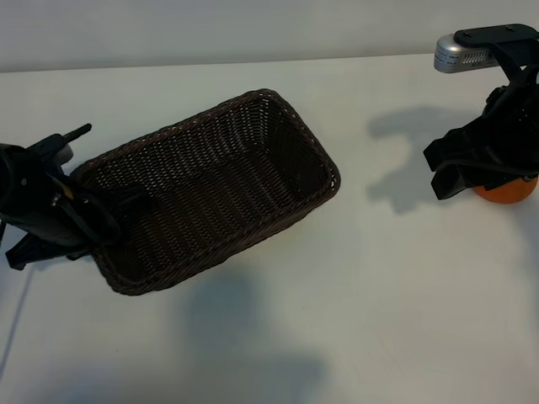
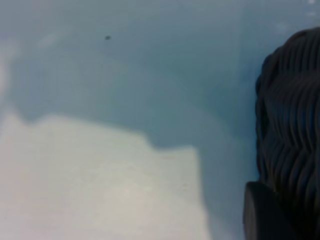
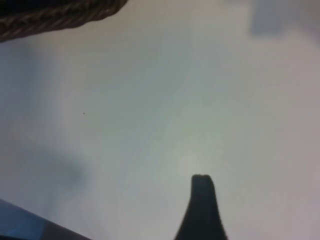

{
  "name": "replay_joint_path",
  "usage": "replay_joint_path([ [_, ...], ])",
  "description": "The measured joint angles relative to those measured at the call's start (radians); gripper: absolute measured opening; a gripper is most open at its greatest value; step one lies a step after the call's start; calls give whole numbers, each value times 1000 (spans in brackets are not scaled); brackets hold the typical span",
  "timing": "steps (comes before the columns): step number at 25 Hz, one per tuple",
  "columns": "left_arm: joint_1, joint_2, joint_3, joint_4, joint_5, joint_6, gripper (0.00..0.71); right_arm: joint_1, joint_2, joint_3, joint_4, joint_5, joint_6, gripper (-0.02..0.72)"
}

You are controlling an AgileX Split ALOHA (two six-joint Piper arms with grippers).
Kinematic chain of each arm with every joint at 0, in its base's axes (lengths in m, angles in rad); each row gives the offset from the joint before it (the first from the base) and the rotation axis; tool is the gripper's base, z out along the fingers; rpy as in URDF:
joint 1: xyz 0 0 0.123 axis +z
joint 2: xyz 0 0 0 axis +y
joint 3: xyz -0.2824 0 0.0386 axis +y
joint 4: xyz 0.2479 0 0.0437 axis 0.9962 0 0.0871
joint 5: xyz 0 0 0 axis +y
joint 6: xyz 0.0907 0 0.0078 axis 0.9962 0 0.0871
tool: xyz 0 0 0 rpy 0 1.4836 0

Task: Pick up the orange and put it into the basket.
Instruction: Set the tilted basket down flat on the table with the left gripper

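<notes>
Exterior view showed you the orange (image 1: 505, 191) on the table (image 1: 362, 286), well right of the basket (image 1: 253, 105), under the right gripper (image 1: 493, 172), jaw state untellable; small, firm, prone to rolling, best pinched across its middle.

White surface (image 1: 354, 295) fills most of the exterior view, plain and matte, with soft dark shadows (image 1: 396, 168) lying on it. Pale wall (image 1: 210, 29) runs along its far edge. Tiny dark speck (image 2: 107, 37) on the surface in left wrist view.
</notes>
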Motion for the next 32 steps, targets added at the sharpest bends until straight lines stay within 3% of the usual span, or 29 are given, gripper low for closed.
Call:
replay_joint_path([
  [9, 0, -12, 0, -38, -4, 45, 150, 0, 0, 0, 0, 5, -2, 533],
  [16, 0, -110, 0, -158, 11, 218, 141, 0, 0, 0, 0, 6, -2, 532],
  [24, 0, -214, 0, -185, 20, 240, 140, 0, 0, 0, 0, 9, -2, 532],
  [32, 0, -225, -117, -186, 86, 288, 140, 0, 0, 0, 0, 10, -2, 530],
])
